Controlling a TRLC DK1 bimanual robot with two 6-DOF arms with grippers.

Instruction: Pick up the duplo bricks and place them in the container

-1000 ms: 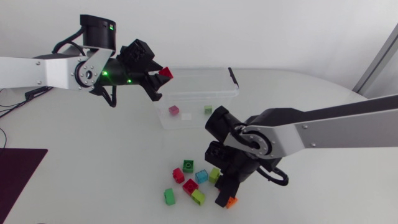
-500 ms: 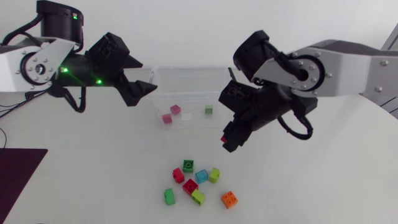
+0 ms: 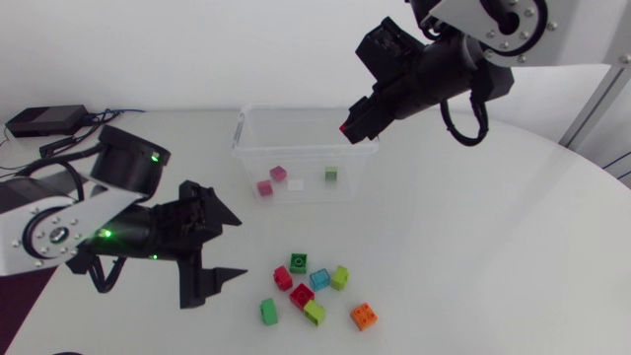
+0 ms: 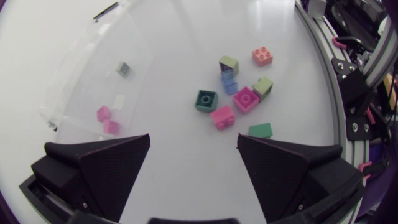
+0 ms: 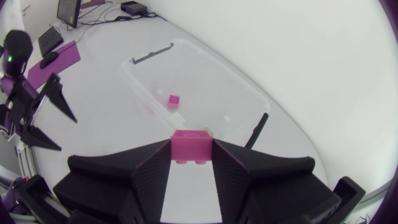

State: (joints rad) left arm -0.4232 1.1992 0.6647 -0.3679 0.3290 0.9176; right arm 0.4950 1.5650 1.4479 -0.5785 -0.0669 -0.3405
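The right pincer (image 3: pixel 348 125) is clamped on a small magenta duplo brick (image 5: pixel 189 145), one broad black finger pressed to each side of it. Below and just ahead of this pincer sits the clear plastic rectangular container (image 3: pixel 240 138); seen from above, the held brick hangs over the container's right-hand rim. Three small bricks lie inside the container: two pink ones (image 3: pixel 264 187) close together and a pale green one (image 3: pixel 330 174).

The left pincer (image 4: pixel 193 137) stands wide apart, with nothing between its wedge-shaped fingers (image 4: pixel 102 168). The loose cluster of duplo bricks lies on the white table (image 3: pixel 473 247) ahead of it. A green brick (image 4: pixel 260 130) is nearest, just off one fingertip. A little farther on are a pink-red brick (image 4: pixel 222 116), a dark green brick (image 4: pixel 206 100) and a magenta square brick (image 4: pixel 245 99). Beyond them are a lime brick (image 4: pixel 263 86), a blue brick (image 4: pixel 228 81) and an olive-green brick (image 4: pixel 229 65). An orange brick (image 4: pixel 262 56) is the farthest. The container lies off to the side of this pincer, well apart from the cluster.
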